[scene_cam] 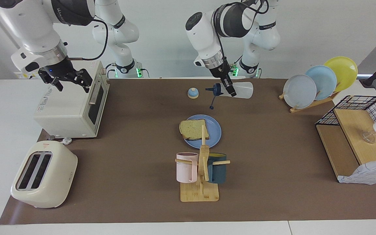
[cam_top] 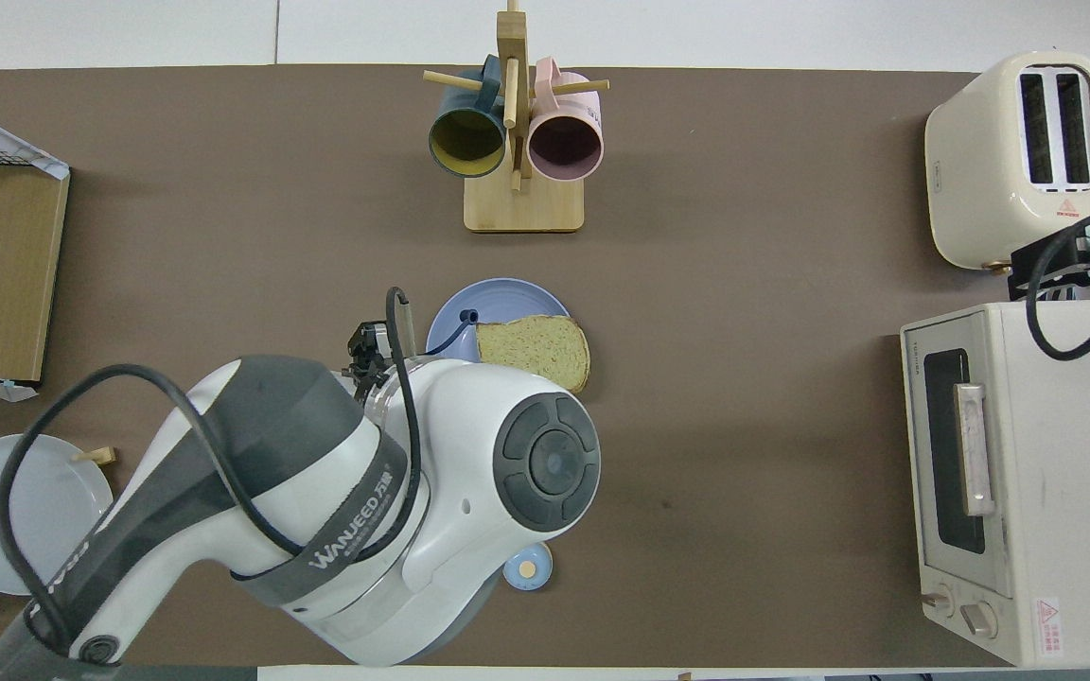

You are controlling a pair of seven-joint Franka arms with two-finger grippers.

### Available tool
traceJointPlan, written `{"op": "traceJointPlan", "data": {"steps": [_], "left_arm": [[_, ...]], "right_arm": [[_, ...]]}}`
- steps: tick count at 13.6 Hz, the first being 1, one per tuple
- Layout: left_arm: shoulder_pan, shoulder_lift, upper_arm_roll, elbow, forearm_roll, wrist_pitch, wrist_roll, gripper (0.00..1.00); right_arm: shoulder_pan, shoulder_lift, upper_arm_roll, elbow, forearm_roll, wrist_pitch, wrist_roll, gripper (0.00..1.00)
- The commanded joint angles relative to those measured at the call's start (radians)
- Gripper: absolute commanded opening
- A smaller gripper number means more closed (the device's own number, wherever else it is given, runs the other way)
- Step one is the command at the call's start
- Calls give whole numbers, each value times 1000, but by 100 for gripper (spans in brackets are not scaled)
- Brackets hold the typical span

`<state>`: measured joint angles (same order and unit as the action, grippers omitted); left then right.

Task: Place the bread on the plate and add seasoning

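Observation:
The bread [scene_cam: 193, 129] lies flat on the blue plate [scene_cam: 214, 131] at mid-table, its crust overhanging the rim toward the right arm's end. My left gripper [scene_cam: 229, 86] is shut on the seasoning [scene_cam: 242, 90], a translucent bottle held on its side in the air. Its navy cap [scene_cam: 217, 89] points toward the right arm's end, and the open flip lid [scene_cam: 211, 107] dangles below it. In the overhead view the left arm hides the bottle, and only the lid [cam_top: 469, 315] shows over the plate [cam_top: 450, 326] beside the bread [cam_top: 536, 347]. My right gripper [scene_cam: 66, 81] hangs open over the toaster oven [scene_cam: 72, 107], holding nothing.
A small blue bell [scene_cam: 193, 93] sits nearer the robots than the plate. A wooden mug rack [scene_cam: 201, 173] with a pink and a dark mug stands farther out. A cream toaster [scene_cam: 44, 174] stands by the toaster oven. A plate rack [scene_cam: 318, 83] and a wire-and-wood shelf [scene_cam: 354, 140] are at the left arm's end.

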<state>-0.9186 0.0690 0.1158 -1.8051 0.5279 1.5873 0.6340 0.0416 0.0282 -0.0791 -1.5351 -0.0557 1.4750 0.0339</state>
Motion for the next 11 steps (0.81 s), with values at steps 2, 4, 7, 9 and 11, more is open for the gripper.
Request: {"op": "traceJointPlan", "data": {"steps": [2, 4, 7, 9, 11], "left_arm": [[-26, 103, 5, 47, 82, -40, -71, 0], [-28, 141, 7, 49, 107, -41, -95, 0], [-37, 271, 7, 133, 168, -87, -146, 0], [-40, 328, 16, 190, 191, -105, -151, 0], [-39, 353, 18, 190, 227, -104, -157, 0]], "right_arm": [[-46, -83, 33, -109, -12, 27, -17, 100], [-48, -100, 33, -122, -10, 28, -17, 100], [-66, -94, 33, -114, -19, 44, -18, 100], [-68, -93, 33, -114, -17, 50, -23, 100], [-71, -97, 35, -126, -7, 54, -25, 100]]}}
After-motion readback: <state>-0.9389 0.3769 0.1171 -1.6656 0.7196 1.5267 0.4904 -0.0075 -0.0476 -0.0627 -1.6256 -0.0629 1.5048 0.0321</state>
